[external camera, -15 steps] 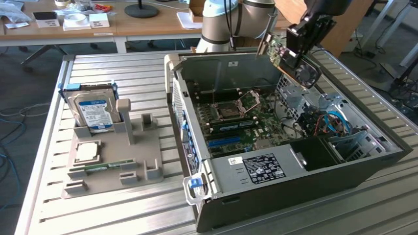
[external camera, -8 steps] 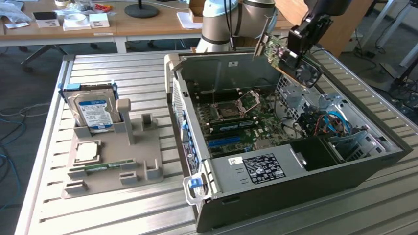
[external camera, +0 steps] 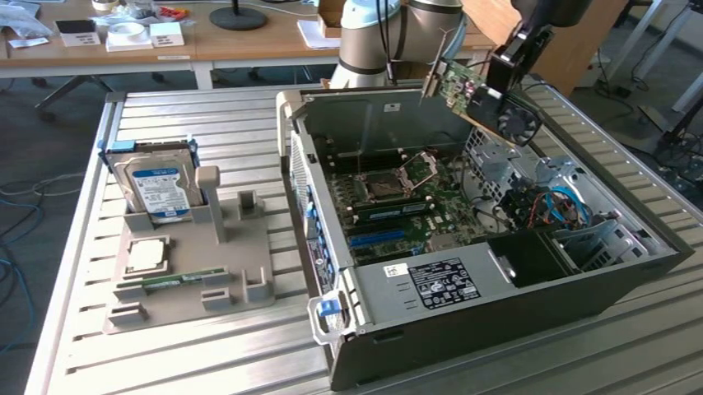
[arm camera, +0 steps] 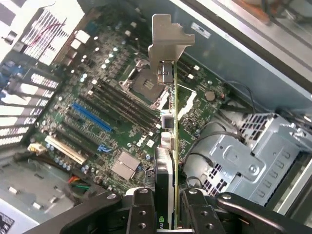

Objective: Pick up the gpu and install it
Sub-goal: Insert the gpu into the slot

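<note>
We see the gripper (arm camera: 168, 215) clenched on the gpu (external camera: 480, 99), its fingers (arm camera: 142, 210) pressed against the two faces of the card near one end. In the exterior view the gpu hangs tilted in the air, above the far part of the open computer case (external camera: 528, 317) and well clear of the motherboard (external camera: 401, 193) lying inside it. From the wrist view we look along the card edge-on (a slim strip, as it appears there), with its metal bracket (arm camera: 168, 41) at the end away from the gripper. Beneath it we see the board's blue slot (arm camera: 92, 117) and the processor socket (arm camera: 144, 85); the card sits in no slot. Toward the exterior view's left, a grey holder (external camera: 247, 247) rests on the slatted metal desk (external camera: 197, 115) beside the case. It carries a hard drive (external camera: 160, 191) with a blue-white label standing upright, a processor chip (external camera: 148, 253) lying flat, and a green memory stick (external camera: 170, 282) near its front.
</note>
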You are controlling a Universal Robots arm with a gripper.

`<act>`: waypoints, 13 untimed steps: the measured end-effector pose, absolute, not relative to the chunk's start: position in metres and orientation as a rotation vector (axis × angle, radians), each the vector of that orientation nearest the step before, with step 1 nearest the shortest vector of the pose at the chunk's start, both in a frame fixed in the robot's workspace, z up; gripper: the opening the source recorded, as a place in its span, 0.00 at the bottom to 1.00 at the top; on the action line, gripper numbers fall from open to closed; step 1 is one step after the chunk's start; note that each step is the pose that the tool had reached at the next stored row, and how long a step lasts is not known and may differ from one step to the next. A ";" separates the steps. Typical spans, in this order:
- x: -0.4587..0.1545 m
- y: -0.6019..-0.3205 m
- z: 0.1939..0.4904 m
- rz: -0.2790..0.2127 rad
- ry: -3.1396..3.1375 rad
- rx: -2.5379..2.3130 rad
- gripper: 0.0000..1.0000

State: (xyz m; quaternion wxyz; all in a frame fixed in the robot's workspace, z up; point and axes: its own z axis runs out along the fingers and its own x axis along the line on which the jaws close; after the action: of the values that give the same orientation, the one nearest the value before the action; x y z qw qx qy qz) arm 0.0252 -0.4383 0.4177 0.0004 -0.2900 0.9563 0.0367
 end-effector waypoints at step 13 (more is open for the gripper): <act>0.025 -0.438 0.417 0.115 2.885 -1.257 0.27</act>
State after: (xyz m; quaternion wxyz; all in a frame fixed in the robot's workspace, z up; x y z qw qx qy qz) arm 0.0252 -0.4383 0.4168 -0.0039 -0.3993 0.9161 0.0365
